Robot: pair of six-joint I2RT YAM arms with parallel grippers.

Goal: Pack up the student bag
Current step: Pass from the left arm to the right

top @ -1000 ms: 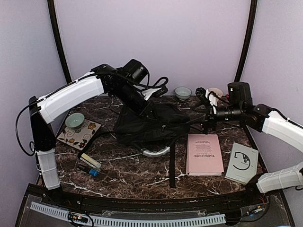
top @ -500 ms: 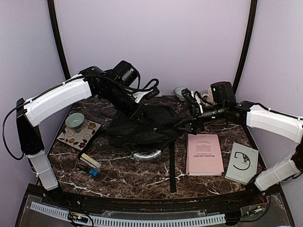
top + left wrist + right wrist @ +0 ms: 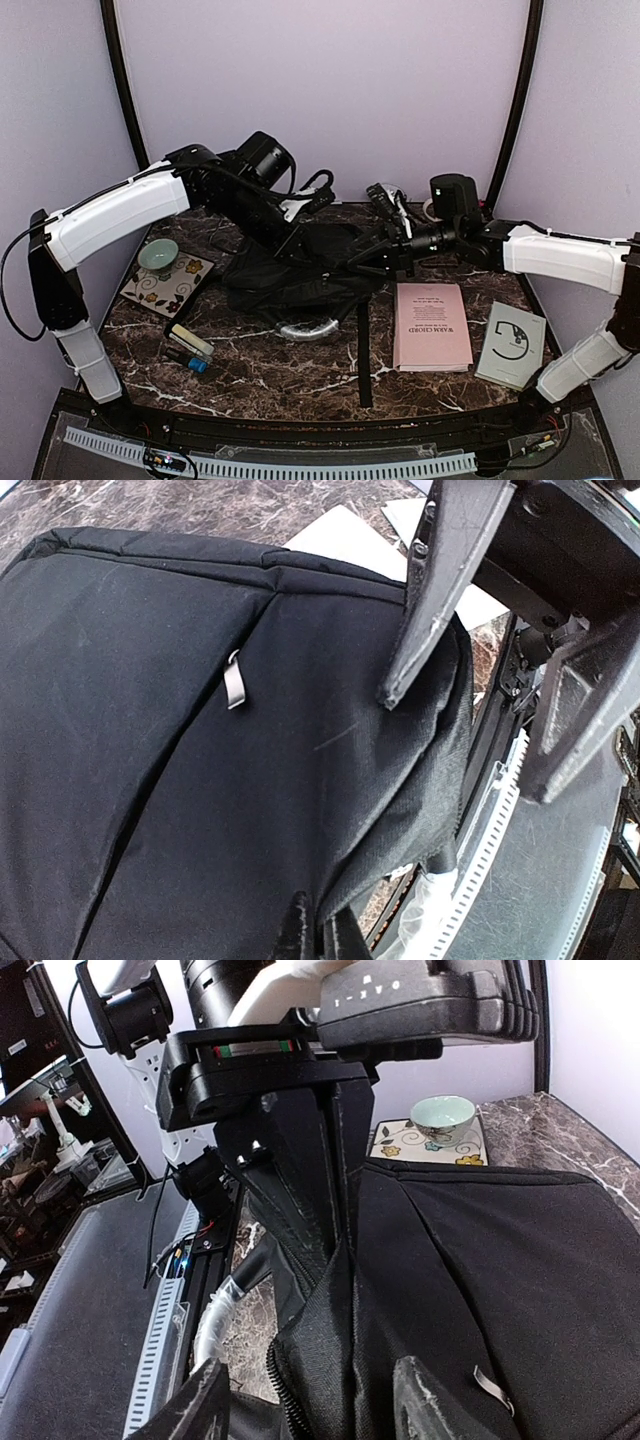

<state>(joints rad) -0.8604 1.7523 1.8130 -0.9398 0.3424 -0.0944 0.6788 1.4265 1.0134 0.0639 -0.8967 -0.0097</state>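
Probably a lab, lilac booth walls, cluttered benches beyond

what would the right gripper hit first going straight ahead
The student bag, its raised fabric edge right ahead of the right gripper; behind that, probably the left gripper pinching it.

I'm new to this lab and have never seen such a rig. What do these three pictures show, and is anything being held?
Two white robot arms stand at the near edge of a marble table, each ending in a two-finger gripper. The wide picture comes from a fixed camera above and behind them; the other two come from cameras on the wrists. On the table lie a black backpack, a pink book, a grey booklet and a bowl on a flowered tile. The left gripper is shut on a fold of the backpack. The right gripper has its fingers apart at the backpack's zipper edge, not clamped.
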